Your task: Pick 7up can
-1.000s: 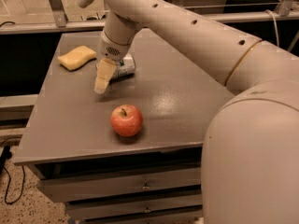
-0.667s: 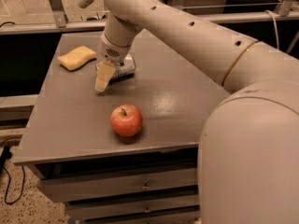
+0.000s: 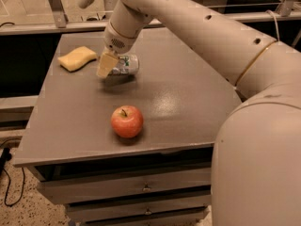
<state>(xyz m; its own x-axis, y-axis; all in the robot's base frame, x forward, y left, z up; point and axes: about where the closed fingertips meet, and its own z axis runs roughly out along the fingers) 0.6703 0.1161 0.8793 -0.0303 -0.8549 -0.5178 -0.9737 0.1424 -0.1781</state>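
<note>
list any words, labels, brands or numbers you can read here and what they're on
No text can be read.
Drink can, on its side on the table, with the pincer at its end nearer the sponge: green markings, too blurred to read.
Apple, sponge, robot arm: no text visible.

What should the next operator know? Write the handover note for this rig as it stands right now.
Gripper: low over the back left of the table, right at the left end of the 7up can.
7up can: lying on its side, apparently resting on the table, to the right of the yellow sponge and behind the red apple.
Done: the gripper is at the can.
Left: confirm the grasp and lift the can; it is not yet raised.
</note>
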